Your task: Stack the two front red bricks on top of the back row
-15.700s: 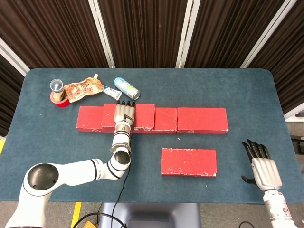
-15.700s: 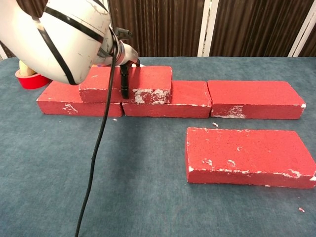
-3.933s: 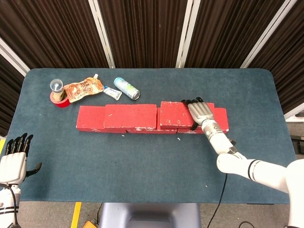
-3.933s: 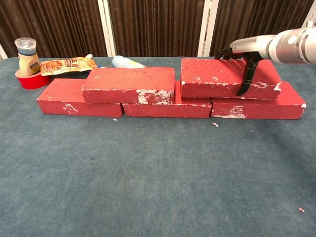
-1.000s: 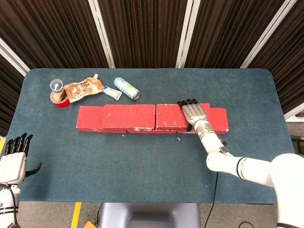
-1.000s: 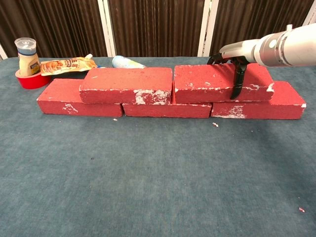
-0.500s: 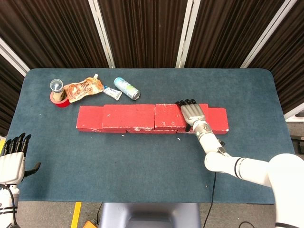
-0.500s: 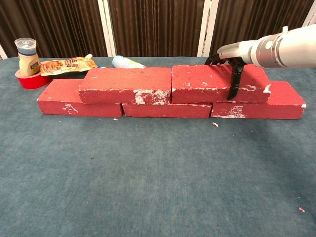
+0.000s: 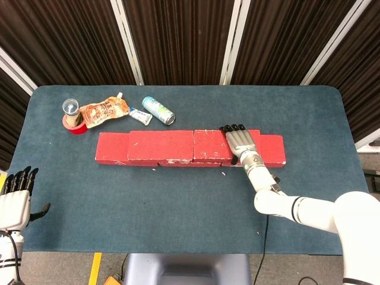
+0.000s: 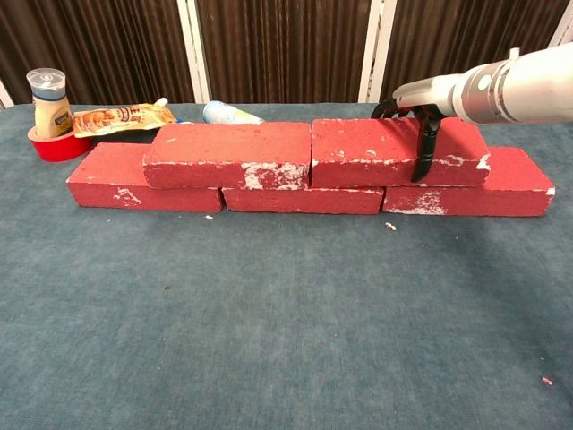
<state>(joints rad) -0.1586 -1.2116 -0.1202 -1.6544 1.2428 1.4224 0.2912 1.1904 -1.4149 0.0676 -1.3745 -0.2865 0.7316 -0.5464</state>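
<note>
Three red bricks form the back row [image 9: 113,151] [image 10: 121,186] across the table's middle. Two more red bricks lie on top of it, end to end and touching: the left top brick [image 9: 160,144] [image 10: 228,152] and the right top brick [image 9: 211,145] [image 10: 367,152]. My right hand [image 9: 240,142] [image 10: 421,112] grips the right top brick, with fingers over its back edge and the thumb down its front face. My left hand [image 9: 16,199] hovers low at the near left, off the table's edge, fingers apart and holding nothing.
At the back left stand a small bottle on a red tape roll [image 9: 72,116] [image 10: 49,107], an orange sauce pouch [image 9: 104,111] [image 10: 121,117], a small tube [image 9: 140,116] and a lying can [image 9: 158,110] [image 10: 228,113]. Blue cloth covers the table [image 9: 178,202].
My right hand has nudged the right top brick slightly left, closing the small gap to the left top brick. The left hand has moved from the left top brick to the near left.
</note>
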